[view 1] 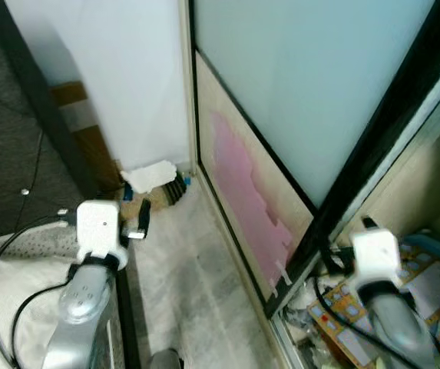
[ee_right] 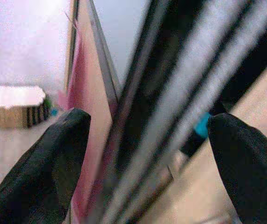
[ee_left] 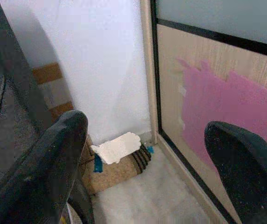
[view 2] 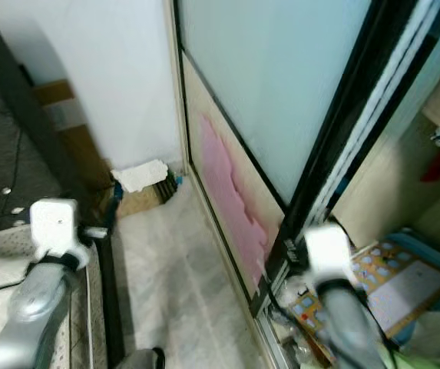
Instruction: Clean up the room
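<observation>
1. Left eye view: looking down a narrow strip of pale floor (view 1: 181,269) along a sliding door (view 1: 312,92) with frosted glass and a black frame. Pink sheet (view 1: 246,192) stuck low on the door's wooden panel. At the far end of the door, against the white wall (view 1: 127,77), a brown striped bundle (view 1: 166,192) topped by a crumpled white paper (view 1: 149,175). Left gripper (view 1: 141,219) raised above the floor, short of that bundle, beside a dark bed frame and light bedding with black cables. Right arm (view 1: 377,261) up at the door's near black edge, a colourful sheet of stickers (view 1: 358,307) just past it.

2. Right eye view: same scene; behind the door's black edge, a blue-rimmed bin (view 2: 427,254) holding the sticker sheet.

3. Left wrist view: left gripper (ee_left: 152,154) spread wide, nothing between the fingers (ee_left: 54,168); white paper (ee_left: 117,147) and striped bundle framed in the gap, close to the door's corner post.

4. Right wrist view: right gripper (ee_right: 147,154) spread wide, holding nothing, blurred black door edge (ee_right: 170,93) standing directly between its fingers (ee_right: 54,158); paper and bundle far off beyond the pink sheet.
</observation>
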